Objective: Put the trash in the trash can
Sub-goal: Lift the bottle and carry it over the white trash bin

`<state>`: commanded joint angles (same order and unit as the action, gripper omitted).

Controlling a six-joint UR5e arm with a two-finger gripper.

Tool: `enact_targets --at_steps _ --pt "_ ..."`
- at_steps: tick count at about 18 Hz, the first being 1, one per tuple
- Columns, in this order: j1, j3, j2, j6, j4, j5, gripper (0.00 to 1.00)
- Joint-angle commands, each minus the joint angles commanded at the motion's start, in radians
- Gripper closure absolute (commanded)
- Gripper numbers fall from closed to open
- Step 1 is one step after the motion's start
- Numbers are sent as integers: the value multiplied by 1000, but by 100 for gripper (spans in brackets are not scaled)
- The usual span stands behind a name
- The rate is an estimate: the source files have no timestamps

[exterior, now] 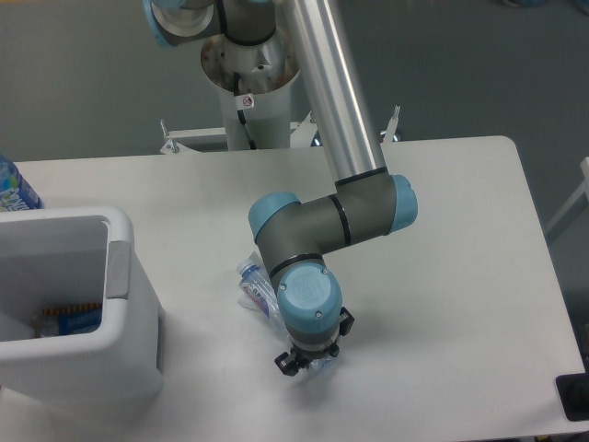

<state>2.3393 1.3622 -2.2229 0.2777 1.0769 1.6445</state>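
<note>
The trash I can see is a crushed clear bottle (252,285) with a blue-and-red label, lying on the white table just left of my wrist. Most of it is hidden under the arm. My gripper (308,363) points straight down at the bottle's near end, and the blue wrist cap covers the jaws. A bit of clear plastic shows at the gripper's lower edge. Whether the jaws hold it cannot be seen. The trash can (118,267), a white bin with a grey rim panel, stands at the table's left front.
An upright bottle with a bright blue label (13,189) stands at the far left edge behind the bin. Some blue and brown items (70,319) lie inside the bin. The robot's base column (248,92) rises behind the table.
</note>
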Motion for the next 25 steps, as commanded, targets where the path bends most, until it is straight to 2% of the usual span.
enact_targets --at_steps 3,5,9,13,15,18,25 --pt "0 -15 55 -38 -11 -3 48" --pt "2 -54 92 -75 -14 -5 48" --pt "6 -101 147 -211 -35 2 48" --pt "8 -124 204 -232 -199 -8 48" --pt "3 -152 221 -230 -251 -41 48" --pt "-3 -204 235 -224 -259 -98 48" --pt "-75 -207 327 -224 -267 -147 48"
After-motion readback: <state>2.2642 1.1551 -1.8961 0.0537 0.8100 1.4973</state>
